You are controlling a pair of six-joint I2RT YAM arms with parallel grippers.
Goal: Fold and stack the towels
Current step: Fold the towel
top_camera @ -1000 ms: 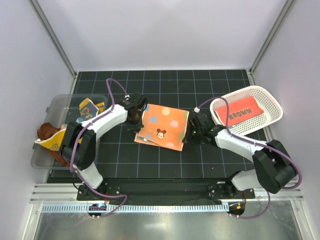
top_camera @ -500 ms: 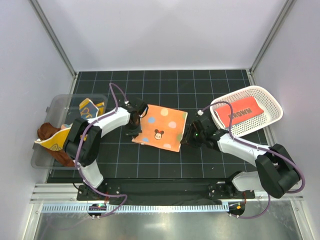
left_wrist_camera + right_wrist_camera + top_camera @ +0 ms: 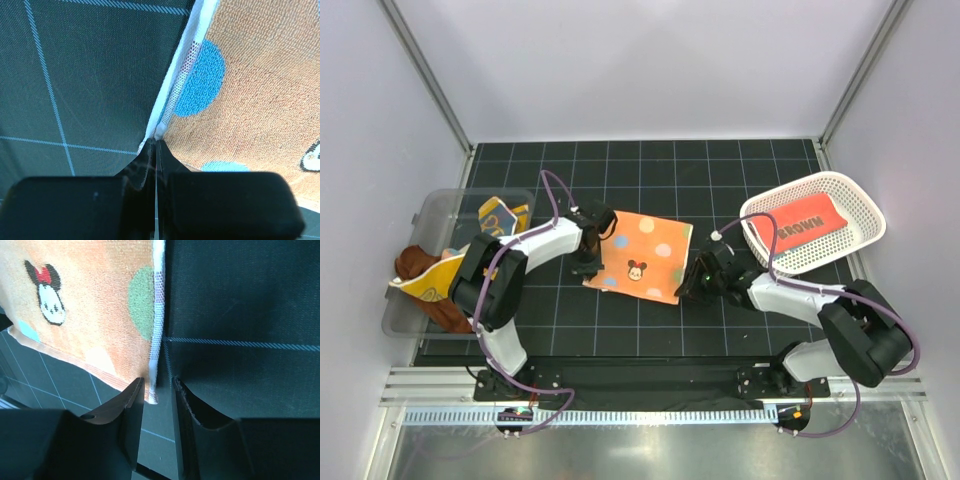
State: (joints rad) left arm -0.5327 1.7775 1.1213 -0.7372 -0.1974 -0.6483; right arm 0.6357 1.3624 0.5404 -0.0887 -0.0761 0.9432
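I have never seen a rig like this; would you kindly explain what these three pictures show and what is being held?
Two robot arms stand at the near edge of a gridded table. One picture looks down from above; the other two come from cameras on each wrist. A polka-dot towel lies flat between the arms. The left gripper is shut on its edge; the right gripper is open, the towel's corner between its jaws. A red towel lies in the basket; more cloths sit in the bin.

Top view looks down on the whole table (image 3: 720, 175); both wrist views look closely at the polka-dot towel (image 3: 655, 240).
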